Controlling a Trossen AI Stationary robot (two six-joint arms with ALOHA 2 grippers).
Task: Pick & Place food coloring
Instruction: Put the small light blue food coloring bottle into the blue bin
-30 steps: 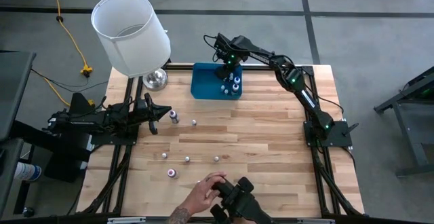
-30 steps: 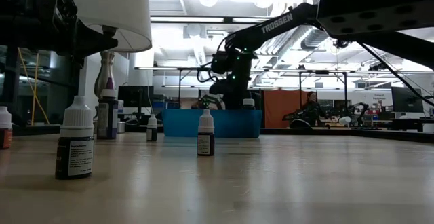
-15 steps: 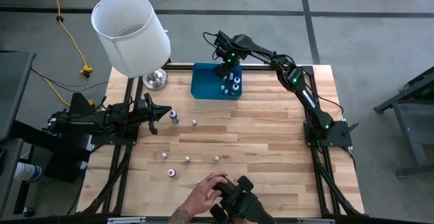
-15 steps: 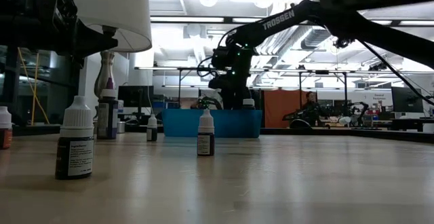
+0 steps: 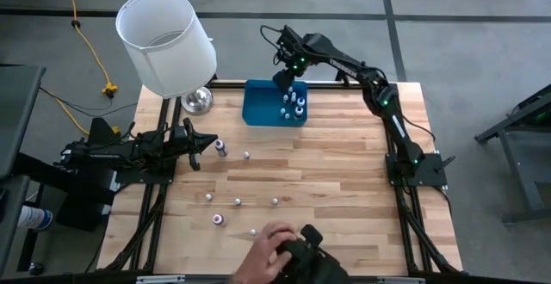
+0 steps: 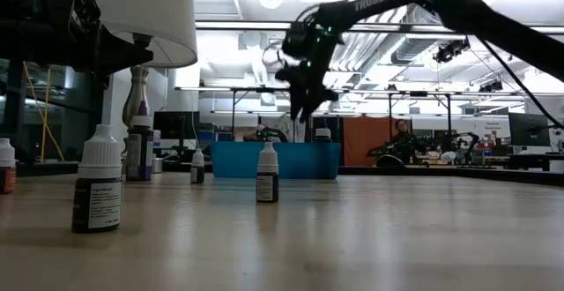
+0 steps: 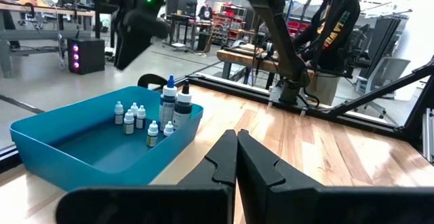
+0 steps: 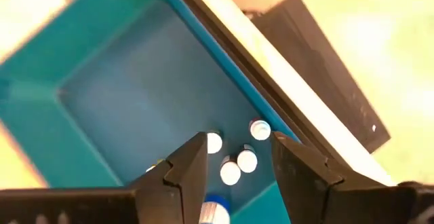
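Several tiny white-capped food coloring bottles [image 5: 294, 108] stand upright in the right end of a blue tray [image 5: 258, 103] at the table's far edge; they also show in the left wrist view [image 7: 152, 119] and the right wrist view [image 8: 239, 159]. Several more bottles stand loose on the wooden table [image 5: 238, 201], one with a dark body [image 5: 220, 147]. My right gripper [image 8: 237, 166] hangs open and empty well above the tray [image 5: 286, 76]. My left gripper [image 7: 237, 153] is shut and empty, raised at the table's left side [image 5: 203, 145], close to the dark-bodied bottle.
A lamp with a white shade [image 5: 166, 43] and a shiny metal base [image 5: 197, 101] stands at the far left corner. A person's hand [image 5: 269, 248] holds a dark object at the near edge. A person [image 7: 332, 20] stands beyond the table.
My right gripper has risen from just over the bottles in the tray to well above it, drifting a little toward the far edge. The person's hand has drawn back toward the near edge, and a small bottle now shows where it was.
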